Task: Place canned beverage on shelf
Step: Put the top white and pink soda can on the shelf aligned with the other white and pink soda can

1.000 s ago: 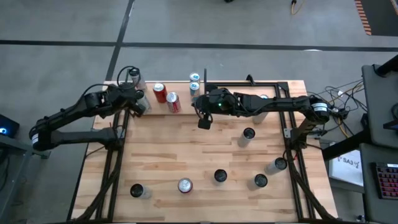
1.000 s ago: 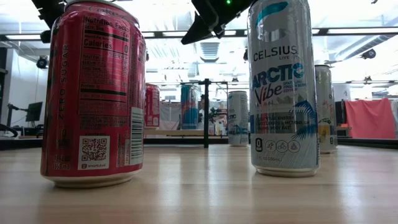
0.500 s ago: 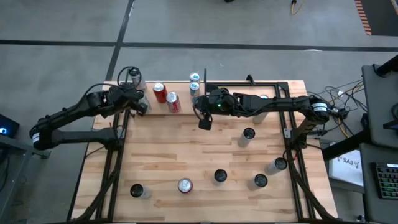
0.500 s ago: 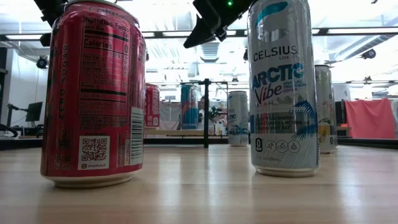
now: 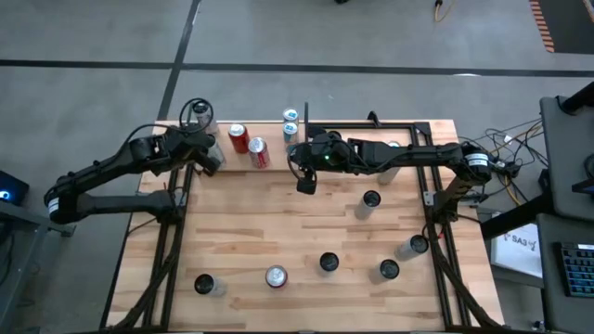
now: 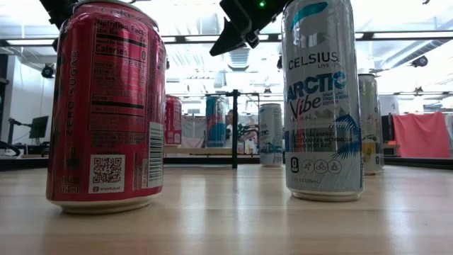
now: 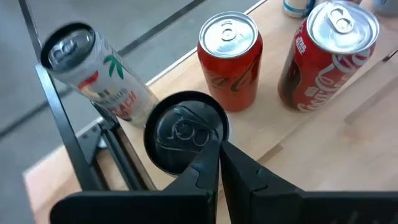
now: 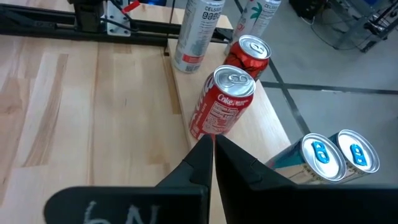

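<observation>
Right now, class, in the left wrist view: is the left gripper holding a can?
No. The left gripper is shut with nothing between its fingers, above a black-topped can, beside two red Coca-Cola cans.

Robotics lab: concrete floor (image 5: 93, 37), cabled benches (image 5: 566, 139), ceiling lights (image 6: 396, 34).

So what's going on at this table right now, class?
Two robot arms are at the far edge of a wooden table scattered with drink cans. The left gripper is shut and empty above a black-topped can, near two red Coke cans. The right gripper is also shut and empty, hovering by those Coke cans. No can is being carried.
</observation>
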Robot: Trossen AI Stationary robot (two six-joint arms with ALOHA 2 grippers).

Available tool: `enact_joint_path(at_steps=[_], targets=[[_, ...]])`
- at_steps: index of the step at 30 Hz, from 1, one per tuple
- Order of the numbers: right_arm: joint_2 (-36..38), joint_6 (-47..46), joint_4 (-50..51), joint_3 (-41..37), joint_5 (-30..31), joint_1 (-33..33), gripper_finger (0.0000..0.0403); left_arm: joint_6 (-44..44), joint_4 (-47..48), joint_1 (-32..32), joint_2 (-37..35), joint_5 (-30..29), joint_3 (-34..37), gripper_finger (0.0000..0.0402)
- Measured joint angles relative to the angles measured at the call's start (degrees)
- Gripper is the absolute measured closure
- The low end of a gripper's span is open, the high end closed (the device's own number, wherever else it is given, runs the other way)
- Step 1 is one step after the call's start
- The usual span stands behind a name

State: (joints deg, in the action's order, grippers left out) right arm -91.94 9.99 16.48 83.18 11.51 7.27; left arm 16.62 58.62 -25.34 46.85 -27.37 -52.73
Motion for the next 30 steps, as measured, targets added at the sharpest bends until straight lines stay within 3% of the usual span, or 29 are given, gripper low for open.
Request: enact_joint_path(at_steps=[10, 22, 30], targets=[[0.0, -0.2, 0.42, 0.02, 0.0, 0.0, 0.0394, 10.05, 0.56, 0.02, 0.0, 2.04, 0.04, 0.0402], [0.0, -1.47, -2.33, 0.02, -0.13, 0.1, 0.0394, 3.93, -3.87, 0.02, -0.49, 0.84, 0.04, 0.0402], [-2.16, -0.59, -9.82, 2.29, -5.99, 1.3, 0.0394, 0.91, -2.67, 0.02, -4.62, 0.48, 0.04, 0.0402]])
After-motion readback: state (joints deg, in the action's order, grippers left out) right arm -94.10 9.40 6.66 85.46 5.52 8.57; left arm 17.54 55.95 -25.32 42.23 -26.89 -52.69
